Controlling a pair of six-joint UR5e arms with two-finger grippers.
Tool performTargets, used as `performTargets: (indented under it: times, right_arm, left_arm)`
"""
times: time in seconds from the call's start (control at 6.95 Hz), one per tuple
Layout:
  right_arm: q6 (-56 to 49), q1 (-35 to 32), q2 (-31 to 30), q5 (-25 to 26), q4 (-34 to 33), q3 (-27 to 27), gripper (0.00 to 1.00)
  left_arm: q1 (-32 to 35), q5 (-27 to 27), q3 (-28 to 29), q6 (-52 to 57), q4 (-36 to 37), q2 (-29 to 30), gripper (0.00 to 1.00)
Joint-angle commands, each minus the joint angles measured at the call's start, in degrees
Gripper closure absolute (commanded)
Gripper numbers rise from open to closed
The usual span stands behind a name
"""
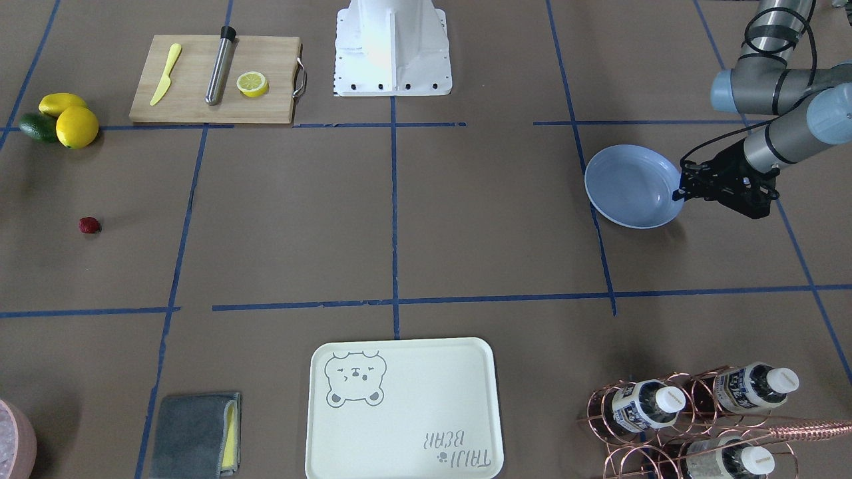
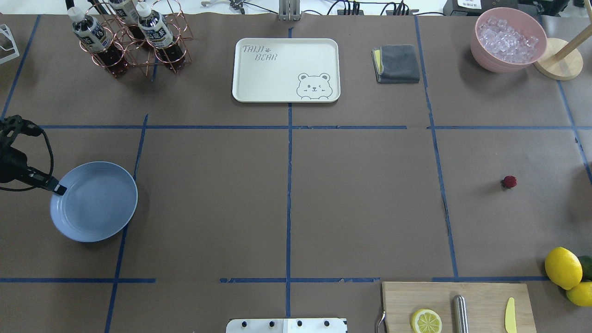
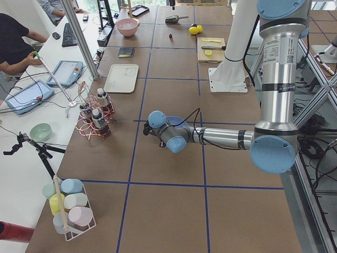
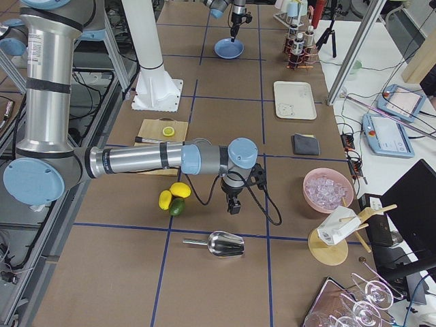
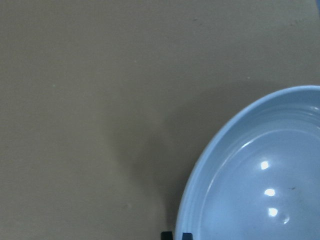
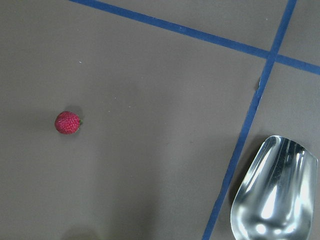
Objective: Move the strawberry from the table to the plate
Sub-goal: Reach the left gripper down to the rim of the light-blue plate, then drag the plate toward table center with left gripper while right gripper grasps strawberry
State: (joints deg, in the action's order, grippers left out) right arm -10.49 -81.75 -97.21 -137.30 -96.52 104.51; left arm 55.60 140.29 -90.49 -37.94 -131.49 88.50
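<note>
The strawberry point(image 1: 89, 225) point(image 2: 509, 181), small and dark red, lies alone on the brown table point(image 2: 360, 203); the right wrist view shows the strawberry point(image 6: 67, 122) left of centre. The light blue plate point(image 2: 95, 203) point(image 1: 632, 189) sits far across the table. My left gripper point(image 2: 59, 188) point(image 1: 680, 193) is at its rim, fingers close together around the edge of the plate point(image 5: 260, 180). The exterior right view shows my right gripper point(image 4: 234, 208), which hangs pointing down over the table; I cannot tell its state.
Lemons point(image 2: 563, 267) and an avocado lie near the strawberry. A metal scoop point(image 6: 275, 195) lies beyond a blue tape line. A cutting board point(image 2: 481, 296) holds a lemon half, a steel rod and a yellow knife. A bear tray point(image 2: 286, 69), a cloth point(image 2: 397, 63), an ice bowl point(image 2: 508, 39) and a bottle rack point(image 2: 129, 37) line the far edge.
</note>
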Motion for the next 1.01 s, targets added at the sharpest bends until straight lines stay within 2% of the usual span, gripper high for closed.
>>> performTargets:
  times: [0.0,0.14,0.29,0.43,0.58,0.86]
  right_arm:
    - [0.2,0.0,0.0,-0.1,-0.1,0.0,0.0]
    - [0.2,0.0,0.0,-0.1,-0.1,0.0,0.0]
    - [0.2,0.0,0.0,-0.1,-0.1,-0.1,0.0]
    - [0.2,0.1,0.0,-0.1,-0.1,-0.1,0.0]
    - [0.2,0.1,0.0,-0.1,-0.1,-0.1,0.0]
    - [0.2,0.2,0.0,-0.9,-0.1,-0.2,0.0]
  left_arm:
    - [-1.0,0.6,-4.0,-21.0,-3.6,4.1,1.0]
    - [-4.2,0.2,-3.7,-26.9,-3.9,8.1,1.0]
    - [-9.3,-1.3,-2.9,-37.0,-3.7,15.7,1.0]
    - [-16.2,-9.1,0.2,-46.7,-3.6,23.4,1.0]
    - [-21.4,-14.5,2.1,-50.5,-3.3,27.4,1.0]
    - [-23.9,-17.0,5.4,-52.0,-3.3,31.6,1.0]
